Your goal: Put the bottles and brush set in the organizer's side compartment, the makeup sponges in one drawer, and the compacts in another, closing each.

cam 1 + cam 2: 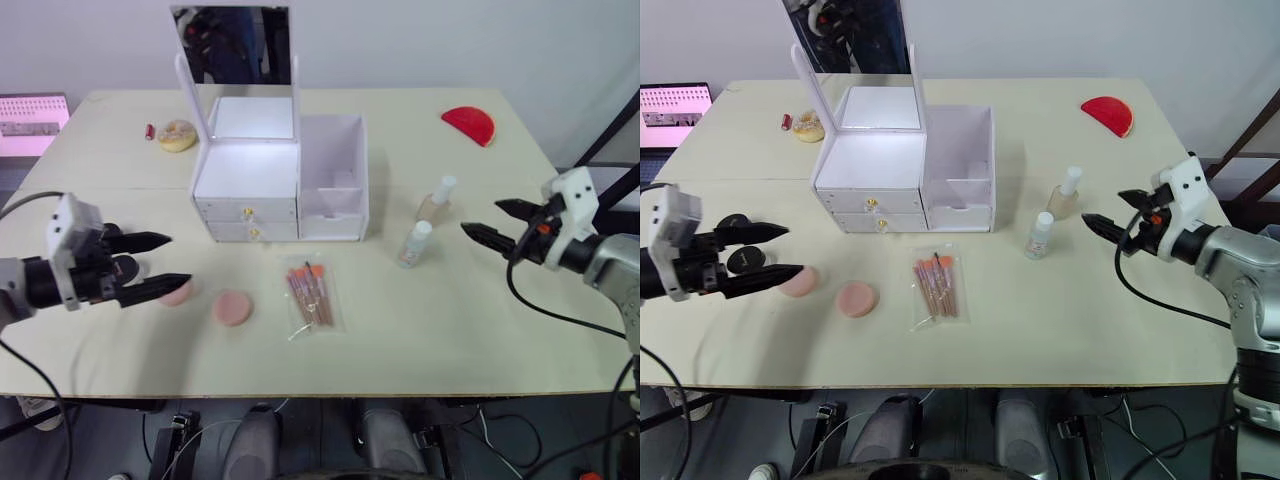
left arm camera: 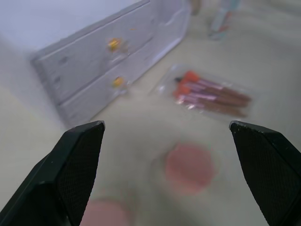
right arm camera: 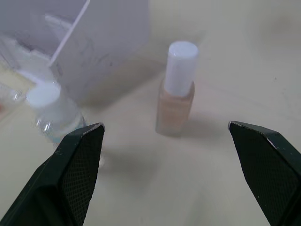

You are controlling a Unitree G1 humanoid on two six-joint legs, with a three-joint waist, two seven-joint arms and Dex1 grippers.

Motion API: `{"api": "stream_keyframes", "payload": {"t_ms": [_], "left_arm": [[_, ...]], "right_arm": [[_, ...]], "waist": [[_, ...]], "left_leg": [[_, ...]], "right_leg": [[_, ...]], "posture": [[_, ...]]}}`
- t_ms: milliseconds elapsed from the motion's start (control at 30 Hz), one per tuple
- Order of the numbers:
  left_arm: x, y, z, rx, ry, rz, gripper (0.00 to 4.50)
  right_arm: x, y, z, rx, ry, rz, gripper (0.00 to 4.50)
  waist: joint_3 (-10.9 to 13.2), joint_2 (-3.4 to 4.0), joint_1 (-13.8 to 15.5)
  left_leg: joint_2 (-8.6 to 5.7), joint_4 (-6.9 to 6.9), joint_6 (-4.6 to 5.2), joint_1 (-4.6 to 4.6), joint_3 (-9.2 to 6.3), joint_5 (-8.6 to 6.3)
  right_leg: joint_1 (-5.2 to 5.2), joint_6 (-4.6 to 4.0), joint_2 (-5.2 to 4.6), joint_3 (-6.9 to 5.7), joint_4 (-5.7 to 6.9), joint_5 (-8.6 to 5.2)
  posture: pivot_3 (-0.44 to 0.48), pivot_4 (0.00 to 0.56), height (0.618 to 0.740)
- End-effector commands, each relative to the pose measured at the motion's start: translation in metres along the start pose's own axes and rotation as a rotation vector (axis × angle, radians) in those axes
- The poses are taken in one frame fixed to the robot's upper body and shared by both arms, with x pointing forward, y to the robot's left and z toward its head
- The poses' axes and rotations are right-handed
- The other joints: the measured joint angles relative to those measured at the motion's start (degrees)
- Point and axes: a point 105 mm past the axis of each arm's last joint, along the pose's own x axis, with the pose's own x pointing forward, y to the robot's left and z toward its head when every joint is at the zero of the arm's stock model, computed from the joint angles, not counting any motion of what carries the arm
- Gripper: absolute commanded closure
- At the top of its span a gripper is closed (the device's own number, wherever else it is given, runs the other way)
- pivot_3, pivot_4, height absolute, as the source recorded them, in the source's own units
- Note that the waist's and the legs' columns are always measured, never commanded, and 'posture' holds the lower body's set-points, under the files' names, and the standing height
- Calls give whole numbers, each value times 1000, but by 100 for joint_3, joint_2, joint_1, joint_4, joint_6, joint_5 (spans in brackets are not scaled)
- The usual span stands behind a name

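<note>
Bottles first: with your right gripper (image 1: 487, 220) spread wide and empty just beside them, centre its fingers on the beige bottle (image 3: 175, 92) standing by the organizer's (image 1: 275, 170) side compartment (image 1: 330, 170), while the open left gripper (image 1: 158, 262) hovers near the sponges (image 1: 231, 307).

You have two bottles: a beige one (image 1: 437, 199) and a clear one (image 1: 414, 244). Two pink sponges (image 1: 231, 307) (image 1: 178, 292) lie at lower left. One brush pouch (image 1: 312, 294), one organizer (image 1: 275, 175) with two drawers, one red case (image 1: 469, 125) upper right, one yellowish disc (image 1: 178, 135) upper left.
</note>
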Motion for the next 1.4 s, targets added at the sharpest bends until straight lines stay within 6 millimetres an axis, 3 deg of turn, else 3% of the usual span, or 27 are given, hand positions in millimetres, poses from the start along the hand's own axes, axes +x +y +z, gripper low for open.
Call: {"api": "stream_keyframes", "payload": {"t_ms": [33, 167, 300, 467, 733, 1133, 1233, 1400], "left_arm": [[14, -20, 18, 27, -62, -42, 36], [25, -45, 29, 28, -88, -78, 36], [31, -59, 31, 41, -93, -84, 36], [32, -67, 35, 54, -90, -87, 36], [41, -72, 50, 66, -147, -125, 36], [41, -72, 57, 76, -207, -100, 36], [41, -72, 55, 76, -201, -97, 0], [41, -72, 54, 77, -196, -89, 0]], "right_arm": [[6, 0, 18, -10, -57, -65, 0], [15, 9, 26, 24, -64, -103, 0], [31, 6, 20, 34, -38, -149, 0], [41, -3, 20, 37, -31, -177, 0], [65, -1, 19, 78, -38, -146, 0], [77, 1, 24, 73, -73, -127, 0], [78, 0, 27, 76, -85, -130, 835], [78, 1, 34, 85, -103, -122, 3355]], "waist": [[0, -1, -2], [1, 1, -1], [0, 1, -5], [1, 2, 12], [1, 4, -9], [1, 4, -3], [1, 5, -14], [1, 5, -5]], "left_leg": [[0, 0, 0, 1, 0, 0], [0, 0, 0, 0, -3, 0], [0, 3, 0, -2, -2, 0], [0, 3, 1, 0, -3, 0], [0, 2, 1, 2, -3, 0], [0, 3, 1, -1, -3, 1], [0, 2, 1, 0, -3, 1], [0, 2, 1, -1, -3, 1]], "right_leg": [[1, 0, 0, 0, 1, 0], [2, -2, 3, 0, -1, 1], [2, -3, 3, 2, -4, 1], [3, -7, 6, 2, -3, 2], [5, -9, 7, 3, -5, 3], [5, -9, 7, 3, -8, 3], [4, -9, 8, 3, -9, 4], [4, -9, 8, 3, -10, 3]], "posture": [[0, 150, 739], [0, 150, 739], [0, 150, 739], [0, 150, 739], [0, 150, 739], [0, 150, 739], [0, 150, 739], [0, 150, 739]]}}
